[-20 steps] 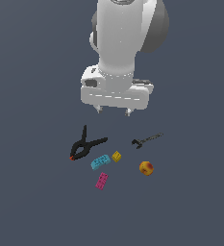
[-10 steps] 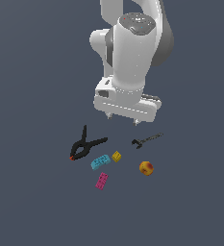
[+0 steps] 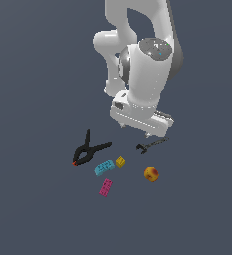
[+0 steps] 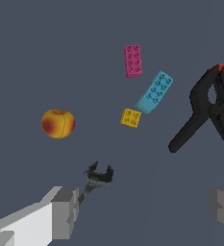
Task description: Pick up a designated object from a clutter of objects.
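Simulated scene with one white arm above a dark grey floor. The gripper (image 3: 135, 131) hangs above the clutter with its fingers spread wide and nothing between them; in the wrist view one grey fingertip (image 4: 65, 211) and the other at the opposite edge stand well apart. The slim dark wrench (image 3: 151, 145), the designated object, lies flat on the floor just below the gripper, toward the exterior view's right, its small open jaw pointing to the exterior view's left; in the wrist view its jaw end (image 4: 99, 174) shows just beside one fingertip, the handle partly hidden behind that finger. The black spring clamp (image 3: 89, 150) with a red tip lies at the exterior view's left of the group, well apart from the wrench. Between them lie the cyan brick (image 3: 103, 168) and the small yellow block (image 3: 120, 162), very close to each other. The magenta brick (image 3: 105, 187) lies nearer the camera, below the cyan brick. The orange-red peach (image 3: 151, 174) rests near the wrench, on its near side.
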### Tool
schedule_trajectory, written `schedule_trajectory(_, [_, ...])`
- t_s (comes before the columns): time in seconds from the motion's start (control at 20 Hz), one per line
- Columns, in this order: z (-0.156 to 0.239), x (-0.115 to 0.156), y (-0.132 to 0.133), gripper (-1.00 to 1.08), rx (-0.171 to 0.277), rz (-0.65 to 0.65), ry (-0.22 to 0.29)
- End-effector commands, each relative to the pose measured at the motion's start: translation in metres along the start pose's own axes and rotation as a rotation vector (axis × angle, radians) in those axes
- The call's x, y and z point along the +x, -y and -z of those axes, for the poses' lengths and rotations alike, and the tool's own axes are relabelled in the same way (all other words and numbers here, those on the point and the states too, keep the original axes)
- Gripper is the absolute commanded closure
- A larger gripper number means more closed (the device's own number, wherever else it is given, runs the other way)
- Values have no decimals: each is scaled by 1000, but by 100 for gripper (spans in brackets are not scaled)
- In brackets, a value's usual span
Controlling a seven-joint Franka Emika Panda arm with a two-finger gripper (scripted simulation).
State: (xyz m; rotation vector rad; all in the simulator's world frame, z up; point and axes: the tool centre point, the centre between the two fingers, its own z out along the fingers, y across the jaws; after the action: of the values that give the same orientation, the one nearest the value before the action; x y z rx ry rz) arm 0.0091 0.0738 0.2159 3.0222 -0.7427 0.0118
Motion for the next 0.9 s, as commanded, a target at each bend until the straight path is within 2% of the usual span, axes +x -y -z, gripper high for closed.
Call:
schedule_trajectory(0.0, [-10,-5,7,-92,1,-48,0])
schedule_trajectory(0.85, [-74,-46,52,-92,9,-367,3])
